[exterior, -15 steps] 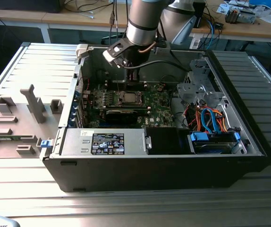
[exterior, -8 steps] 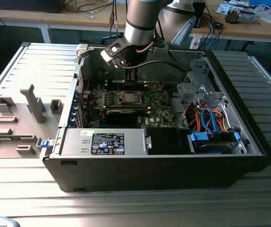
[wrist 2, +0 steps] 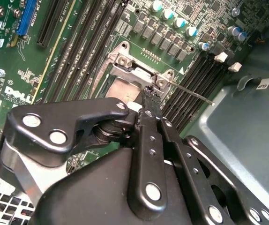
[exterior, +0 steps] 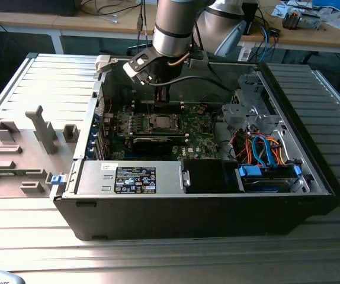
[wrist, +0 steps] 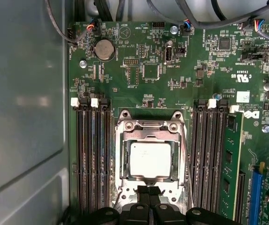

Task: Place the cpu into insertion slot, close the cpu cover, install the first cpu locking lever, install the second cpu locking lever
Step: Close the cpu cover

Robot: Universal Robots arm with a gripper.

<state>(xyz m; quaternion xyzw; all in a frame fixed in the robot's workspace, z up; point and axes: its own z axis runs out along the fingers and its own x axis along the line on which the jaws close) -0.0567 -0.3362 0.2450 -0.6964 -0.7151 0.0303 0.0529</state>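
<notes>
The cpu (wrist: 149, 159) lies silver-grey and flat in the insertion slot (exterior: 160, 122) on the green motherboard. The cpu cover (wrist: 123, 159) is down, framing the chip, with its hinge end (wrist 2: 134, 70) bolted at the socket's far edge. A thin lever rod (wrist 2: 190, 93) sticks out free from the socket's side, and it also runs along the socket (wrist: 187, 157) in the first wrist view. My gripper (wrist: 149, 190) hangs just over the cover's near edge, its black fingers shut with nothing between them. It also shows in the second wrist view (wrist 2: 148, 93) and in the exterior view (exterior: 160, 96).
Black memory slots (wrist: 93, 154) flank the socket, and a green memory stick (wrist: 230, 154) stands in one. The case's grey wall (wrist: 22, 117) is close by. Blue and orange cables (exterior: 265, 148), a drive cage (exterior: 247, 103) and the power supply (exterior: 131, 177) crowd the case. Grey fixtures (exterior: 42, 127) stand outside.
</notes>
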